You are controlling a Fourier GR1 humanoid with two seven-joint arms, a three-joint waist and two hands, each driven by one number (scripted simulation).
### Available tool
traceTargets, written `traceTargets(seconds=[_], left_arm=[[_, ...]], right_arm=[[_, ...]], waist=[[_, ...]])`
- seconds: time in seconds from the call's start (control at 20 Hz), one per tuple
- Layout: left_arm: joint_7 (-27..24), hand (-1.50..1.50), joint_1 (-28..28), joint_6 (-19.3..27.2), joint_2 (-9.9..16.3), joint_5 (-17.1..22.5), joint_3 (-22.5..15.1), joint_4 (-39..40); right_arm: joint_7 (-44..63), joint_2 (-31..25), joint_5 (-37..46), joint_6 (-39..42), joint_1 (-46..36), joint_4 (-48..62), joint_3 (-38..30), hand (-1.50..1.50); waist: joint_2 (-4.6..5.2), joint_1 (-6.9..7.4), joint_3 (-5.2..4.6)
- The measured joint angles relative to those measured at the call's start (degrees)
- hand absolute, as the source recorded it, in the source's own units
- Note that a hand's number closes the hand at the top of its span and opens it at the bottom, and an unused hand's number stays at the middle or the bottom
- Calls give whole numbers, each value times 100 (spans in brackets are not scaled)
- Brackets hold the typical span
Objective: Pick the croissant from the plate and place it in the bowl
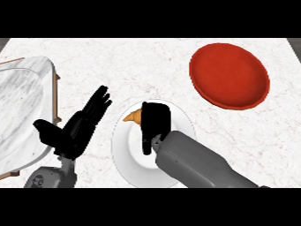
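Reaching over the white plate (132,164), the right hand (155,126) covers most of the croissant (133,116), and whether its fingers are curled round the pastry or only resting on it I cannot tell. Only the croissant's orange tip shows, poking out at the hand's left near the plate's far rim, so its long axis stays hidden. Up and to the right, well apart on the worktop (152,62), sits the red bowl (229,75), while the left hand (74,128) rests open beside the plate.
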Motion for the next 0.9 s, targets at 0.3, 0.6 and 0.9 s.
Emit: traceTargets(seconds=[0.3, 0.6, 0.9], left_arm=[[167, 0, -194, -97, 4, 9, 170, 55], [192, 0, -119, -108, -108, -75, 161, -3], [83, 0, -36, -128, -100, -114, 277, 66]], right_arm=[[-251, -28, -67, -254, -136, 180, 194, 150], [-198, -42, -116, -311, -313, 214, 477, 150], [-802, -699, -48, 83, 429, -812, 557, 150]], waist=[[-32, 10, 1], [-33, 20, -3], [-101, -112, 12]])
